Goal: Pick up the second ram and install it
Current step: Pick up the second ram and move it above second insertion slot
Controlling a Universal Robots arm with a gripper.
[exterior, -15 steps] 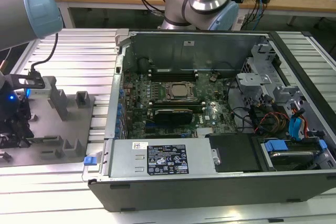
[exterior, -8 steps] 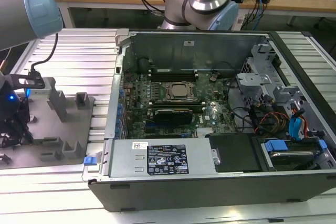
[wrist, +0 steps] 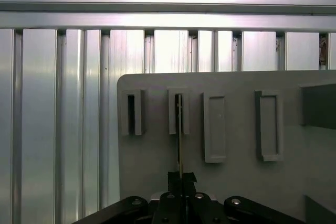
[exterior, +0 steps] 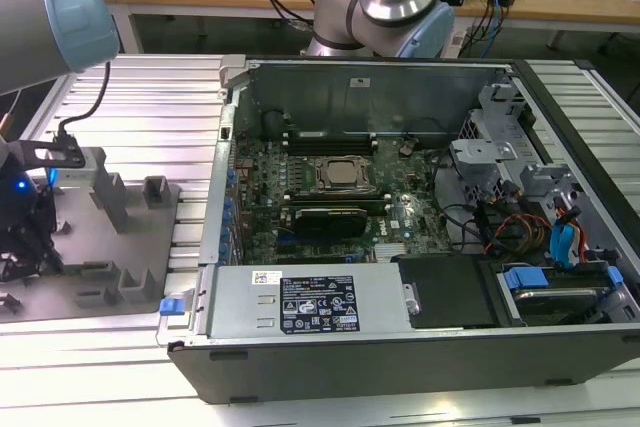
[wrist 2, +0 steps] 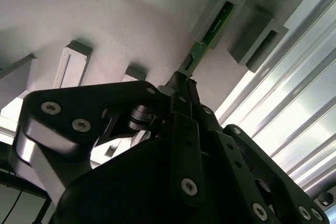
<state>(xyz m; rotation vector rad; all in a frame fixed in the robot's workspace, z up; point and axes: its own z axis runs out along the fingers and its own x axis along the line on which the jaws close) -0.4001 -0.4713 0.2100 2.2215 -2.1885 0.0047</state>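
The second ram (wrist 2: 203,44) is a thin green stick, seen edge-on in the first wrist view (wrist: 179,129). My gripper (wrist 2: 182,83) is shut on its near end, fingers (wrist: 174,180) pinching both flat sides. Its far end reaches into a slotted grey fixture block (wrist 2: 227,4); whether it rests in the slot or hangs just above it I cannot tell. In the exterior view my gripper (exterior: 28,242) hangs over the grey fixture plate (exterior: 110,282) at the exterior view's left, well apart from the open computer case (exterior: 400,197).
Inside the case, the CPU socket (exterior: 340,175) sits mid-motherboard with long memory slots (exterior: 330,135) beside it. Other grey blocks (exterior: 155,190) stand on the plate. A ribbed aluminium table (wrist: 52,129) surrounds everything. Drive cages and cables (exterior: 540,227) fill the case's right side.
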